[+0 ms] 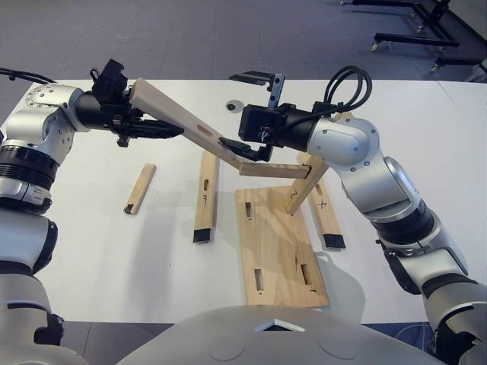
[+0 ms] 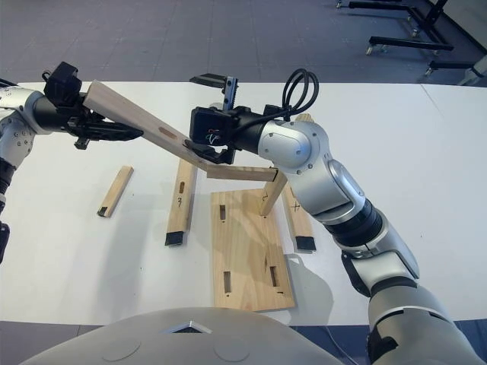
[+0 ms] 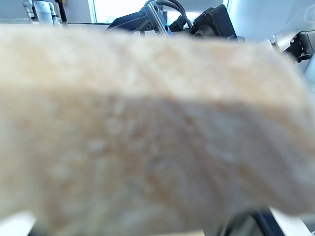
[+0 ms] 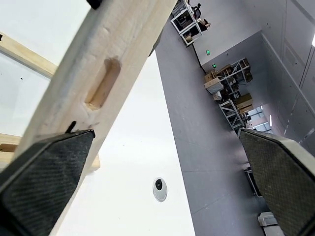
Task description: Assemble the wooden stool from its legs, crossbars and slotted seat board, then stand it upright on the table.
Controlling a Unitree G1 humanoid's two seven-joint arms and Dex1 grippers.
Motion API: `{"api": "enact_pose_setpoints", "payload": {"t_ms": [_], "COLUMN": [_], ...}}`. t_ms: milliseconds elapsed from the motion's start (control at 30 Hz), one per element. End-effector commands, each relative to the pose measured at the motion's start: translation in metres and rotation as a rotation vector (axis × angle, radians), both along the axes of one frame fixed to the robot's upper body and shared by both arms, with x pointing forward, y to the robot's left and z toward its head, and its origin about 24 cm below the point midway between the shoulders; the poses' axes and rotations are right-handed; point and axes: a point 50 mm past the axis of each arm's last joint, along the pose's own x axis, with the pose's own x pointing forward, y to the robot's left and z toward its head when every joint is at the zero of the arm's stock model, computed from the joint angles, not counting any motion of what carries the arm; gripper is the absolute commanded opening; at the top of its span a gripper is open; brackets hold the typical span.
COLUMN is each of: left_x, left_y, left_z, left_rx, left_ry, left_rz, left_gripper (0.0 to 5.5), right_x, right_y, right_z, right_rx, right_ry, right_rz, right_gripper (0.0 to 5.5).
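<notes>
My left gripper (image 1: 156, 128) is shut on the upper end of a wooden leg (image 1: 183, 122), held slanting in the air over the table. The leg's lower end meets a crossbar (image 1: 274, 170), which joins a second leg (image 1: 303, 190) leaning up from the slotted seat board (image 1: 278, 251). The board lies flat on the table. My right gripper (image 1: 233, 111) is open beside the slanting leg near the joint, its lower finger (image 4: 44, 182) against the wood (image 4: 98, 93). Up close, the held leg (image 3: 147, 137) is blurred.
A loose leg (image 1: 205, 194) lies left of the board and another (image 1: 327, 217) lies on its right. A short crossbar (image 1: 140, 188) rests farther left. A small round white disc (image 1: 235, 106) sits at the back of the white table (image 1: 91, 251). Dark wheeled frames (image 1: 426, 34) stand on the floor beyond.
</notes>
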Motion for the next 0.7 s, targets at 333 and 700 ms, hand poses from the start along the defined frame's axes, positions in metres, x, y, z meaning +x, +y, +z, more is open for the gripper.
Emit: {"api": "enact_pose_setpoints", "payload": {"t_ms": [333, 700], "left_x": [0.007, 0.009], "left_y": [-0.001, -0.001], "left_z": [0.015, 0.011], "left_rx": [-0.058, -0.046], "left_ry": [-0.072, -0.071], "left_rz": [0.018, 0.030], "left_gripper": [2.02, 2.02], "right_x": [0.005, 0.004], "right_y": [0.010, 0.041], "right_z": [0.000, 0.020], "right_rx": [-0.057, 0.071], "right_ry": [-0.008, 0.035], "right_rz": [0.063, 0.182], "right_gripper": [5.40, 5.40]}}
